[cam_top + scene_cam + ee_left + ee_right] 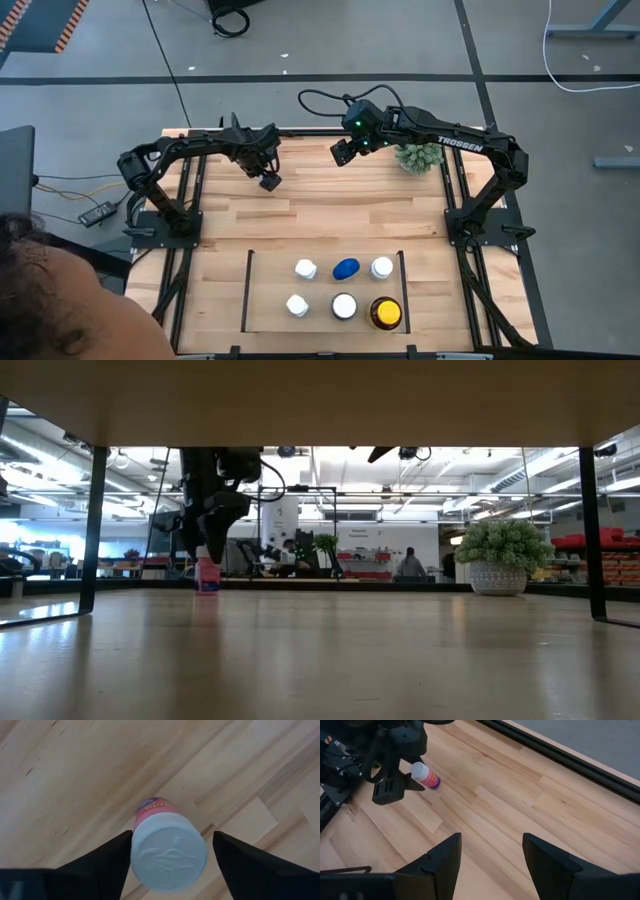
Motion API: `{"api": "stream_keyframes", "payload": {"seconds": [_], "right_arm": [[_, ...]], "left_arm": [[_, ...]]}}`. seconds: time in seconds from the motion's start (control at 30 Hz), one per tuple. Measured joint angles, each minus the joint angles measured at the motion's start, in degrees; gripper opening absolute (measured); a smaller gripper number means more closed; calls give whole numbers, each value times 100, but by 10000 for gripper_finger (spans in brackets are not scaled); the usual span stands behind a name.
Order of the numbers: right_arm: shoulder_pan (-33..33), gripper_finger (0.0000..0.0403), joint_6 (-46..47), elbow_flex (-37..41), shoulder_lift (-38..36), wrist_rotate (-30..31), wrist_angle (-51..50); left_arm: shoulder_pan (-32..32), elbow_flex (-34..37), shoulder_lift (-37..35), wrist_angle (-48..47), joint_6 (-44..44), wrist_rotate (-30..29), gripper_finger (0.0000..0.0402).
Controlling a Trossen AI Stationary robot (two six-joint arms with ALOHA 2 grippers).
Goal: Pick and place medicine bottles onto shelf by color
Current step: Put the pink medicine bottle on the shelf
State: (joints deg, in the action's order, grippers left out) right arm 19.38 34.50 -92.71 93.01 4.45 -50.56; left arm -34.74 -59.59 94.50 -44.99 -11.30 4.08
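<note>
The reddish bottle [154,810] with a white cap [168,853] stands upright on its base on the far left part of the table, seen also in the low view [207,574] and the right wrist view [426,775]. My left gripper [268,180] is open above it, one finger on each side of the cap. My right gripper [343,150] hangs open over the table's far middle. In the shelf [268,290] stand several white-capped bottles [305,268], a blue one [346,268] and an amber one with a yellow cap [386,313]. My left gripper [167,855] comes from above, pointing down, with its fingers astride the reddish bottle's white cap. A gap shows between the cap and one finger [235,857]. The other finger [112,860] stands right at the cap's edge; whether it touches, I cannot tell.
A spiky green plant in a pot [420,155] stands at the far right, beside the right arm. The shelf bay lies at the near middle between two thin black bars [247,290]. Bare wood lies between the grippers and the shelf. A person's head [60,310] shows at the near left.
</note>
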Motion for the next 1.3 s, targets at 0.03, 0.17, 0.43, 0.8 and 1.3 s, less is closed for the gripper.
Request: {"api": "stream_keyframes", "payload": {"seconds": [0.03,0.17,0.43,0.8,1.3], "right_arm": [[0,218,0,0,0,1,0],[0,218,0,0,0,41,0],[-8,218,305,0,0,107,0],[-203,218,647,-2,0,471,-2],[-545,218,1464,-2,-2,-49,6]], "left_arm": [[0,0,0,-2,1,0,275],[0,0,0,-1,3,11,243],[0,0,-88,-48,38,177,179],[26,-4,-719,-534,200,181,193],[401,-557,-2154,-1608,-97,800,196]]}}
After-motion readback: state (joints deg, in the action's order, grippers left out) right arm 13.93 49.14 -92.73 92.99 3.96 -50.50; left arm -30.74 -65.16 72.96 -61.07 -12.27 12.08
